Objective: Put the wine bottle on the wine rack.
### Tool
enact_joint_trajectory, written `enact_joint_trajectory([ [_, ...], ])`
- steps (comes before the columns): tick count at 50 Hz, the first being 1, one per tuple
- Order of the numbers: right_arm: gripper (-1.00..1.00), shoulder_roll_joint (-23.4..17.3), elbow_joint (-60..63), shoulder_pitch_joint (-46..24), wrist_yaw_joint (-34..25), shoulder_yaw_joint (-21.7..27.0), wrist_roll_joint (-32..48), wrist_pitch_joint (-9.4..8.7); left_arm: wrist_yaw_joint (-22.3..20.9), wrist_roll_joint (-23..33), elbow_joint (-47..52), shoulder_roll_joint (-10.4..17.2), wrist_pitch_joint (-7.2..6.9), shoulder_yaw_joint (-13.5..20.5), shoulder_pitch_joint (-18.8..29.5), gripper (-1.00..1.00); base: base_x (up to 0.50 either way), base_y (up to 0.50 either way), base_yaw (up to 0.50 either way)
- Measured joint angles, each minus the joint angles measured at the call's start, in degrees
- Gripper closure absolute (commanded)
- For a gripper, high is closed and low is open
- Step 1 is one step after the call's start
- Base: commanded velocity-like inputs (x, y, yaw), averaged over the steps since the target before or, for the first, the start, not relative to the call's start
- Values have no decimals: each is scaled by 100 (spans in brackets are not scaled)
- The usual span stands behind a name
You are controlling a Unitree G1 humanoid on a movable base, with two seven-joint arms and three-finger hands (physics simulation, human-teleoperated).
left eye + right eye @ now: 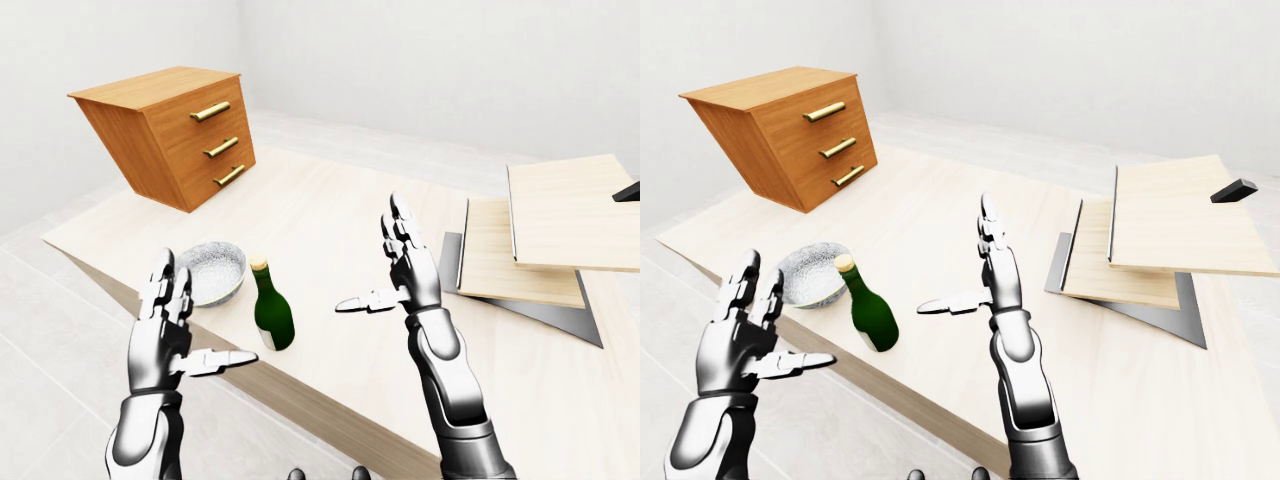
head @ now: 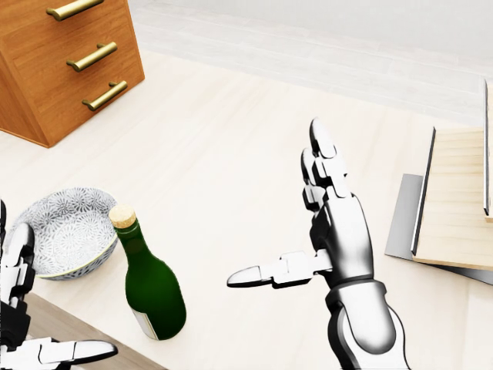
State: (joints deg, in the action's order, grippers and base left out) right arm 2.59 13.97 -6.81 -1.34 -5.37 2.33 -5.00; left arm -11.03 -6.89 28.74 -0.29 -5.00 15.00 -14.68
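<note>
Near the desk's (image 1: 330, 215) left edge stands the corked dark-green glass wine bottle (image 1: 272, 306), beside a speckled grey ceramic bowl (image 1: 213, 271). Both the left hand (image 1: 170, 330) and the right hand (image 1: 405, 270) hover spread open, empty. Reaching seems in hand; next, close fingers round the bottle.

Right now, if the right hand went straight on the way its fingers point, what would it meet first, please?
Probably nothing soon: the right hand points up the bare table; the wine bottle stands to its left. Depth is unclear.
</note>
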Motion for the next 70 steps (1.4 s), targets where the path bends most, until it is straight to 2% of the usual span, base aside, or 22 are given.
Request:
enact_joint_trajectory([
  [12,-100,131,-472,-450,174,14,-86,0,-227,-122,225,-99,0,397,-130,-100,0,0,0],
  [22,-100,228,-886,-801,377,52,-238,0,-348,-163,331,-183,0,578,-142,-100,0,0,0],
  [33,-100,330,-1158,-991,482,-74,-310,0,-409,-176,342,-220,0,670,-119,-100,0,0,0],
  [50,-100,509,-1209,-911,532,-404,-92,0,-440,-179,290,-243,0,698,-102,-100,0,0,0],
  [70,-100,747,-1991,-1167,561,-468,6,0,-482,-214,140,-239,0,815,-123,-100,0,0,0],
])
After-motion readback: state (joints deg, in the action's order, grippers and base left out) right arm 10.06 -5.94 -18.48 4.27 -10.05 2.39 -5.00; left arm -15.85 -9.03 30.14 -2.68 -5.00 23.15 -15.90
